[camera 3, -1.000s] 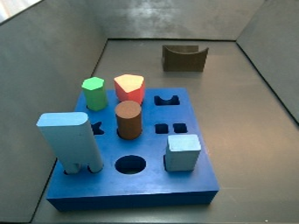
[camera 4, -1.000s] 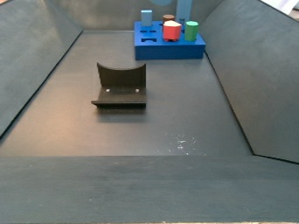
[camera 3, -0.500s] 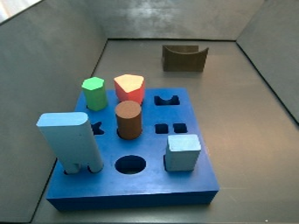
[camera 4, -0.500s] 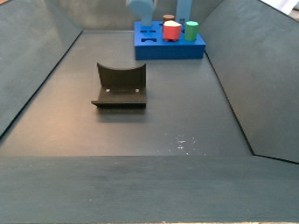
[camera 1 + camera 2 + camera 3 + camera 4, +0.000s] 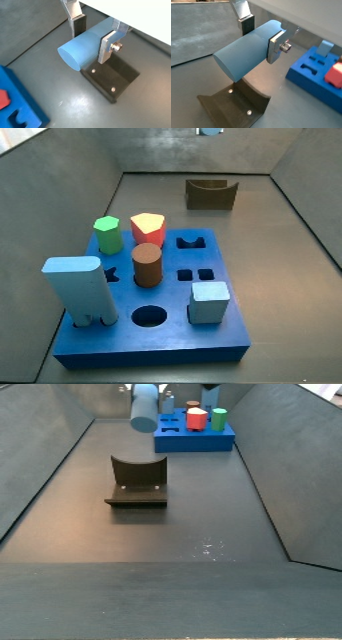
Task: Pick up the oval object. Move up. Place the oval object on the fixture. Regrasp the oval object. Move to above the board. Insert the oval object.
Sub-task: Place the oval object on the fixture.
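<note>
In both wrist views the tool (image 5: 92,34) is clamped on the oval object (image 5: 85,46), its silver fingers (image 5: 109,46) pressing dark pads against the peg's opposite flanks; the peg lies crosswise between them with its rounded end face jutting out toward the camera. Directly beneath it in these views stands the fixture (image 5: 113,78), a dark bracket with screw heads on its base plate, and the peg hangs above it without touching. A wrist view also catches a corner of the board (image 5: 19,107) with a red piece in it, while the other wrist picture shows the board (image 5: 314,77) off to one side with its cut-out holes. The side views give the wider layout that the wrist cameras cannot. In a side view the oval object (image 5: 144,406) appears high near the picture's top edge, above the fixture (image 5: 136,484) and beside the board (image 5: 193,437), with little of the tool (image 5: 150,392) visible. In a side view from behind the board (image 5: 160,333), only a tiny blue scrap of the peg (image 5: 209,131) shows at the top edge, above the distant fixture (image 5: 211,194), and the brown cylinder (image 5: 146,265), green peg (image 5: 107,234), red peg (image 5: 147,230), light-blue block (image 5: 75,288) and grey-blue cube (image 5: 207,301) stand in the slab.
</note>
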Controlling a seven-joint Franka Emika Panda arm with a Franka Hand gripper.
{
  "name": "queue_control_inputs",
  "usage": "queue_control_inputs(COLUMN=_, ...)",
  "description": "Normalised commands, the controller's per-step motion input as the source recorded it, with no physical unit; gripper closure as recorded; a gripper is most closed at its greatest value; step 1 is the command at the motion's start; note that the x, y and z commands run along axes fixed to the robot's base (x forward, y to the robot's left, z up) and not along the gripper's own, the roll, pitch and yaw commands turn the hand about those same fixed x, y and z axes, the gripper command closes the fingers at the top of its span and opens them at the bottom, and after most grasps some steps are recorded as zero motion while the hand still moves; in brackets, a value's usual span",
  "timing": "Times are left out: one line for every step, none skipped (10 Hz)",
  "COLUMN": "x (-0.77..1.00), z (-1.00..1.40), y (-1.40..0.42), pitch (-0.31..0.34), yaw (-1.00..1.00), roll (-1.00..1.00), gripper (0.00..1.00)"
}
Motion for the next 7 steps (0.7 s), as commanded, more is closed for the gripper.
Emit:
queue_control_inputs(x=0.32, z=-0.04, y=0.06, pitch=0.176, yaw=-0.1, roll=-1.0, gripper=1.0)
queue_control_inputs(x=0.23, z=-0.02, y=0.05, pitch=0.183, yaw=-0.14, roll=-1.0, gripper=1.0)
queue_control_inputs(x=0.16, z=-0.02, y=0.05, pitch=0.167, yaw=-0.15, roll=-0.9, gripper=1.0)
queue_control_inputs(x=0.08, z=-0.02, y=0.05, pitch=0.125, yaw=-0.16, roll=-0.67, gripper=1.0)
queue_control_inputs(x=0.06, z=-0.02, y=0.05, pitch=0.082, yaw=-0.16, roll=-0.5, gripper=1.0)
queue_control_inputs(x=0.06, z=-0.01, y=0.03, pitch=0.042, yaw=-0.14, roll=-0.28, gripper=1.0)
queue_control_inputs(x=0.13, z=-1.0, y=0.13, pitch=0.191, yaw=-0.08, roll=-1.0, gripper=1.0)
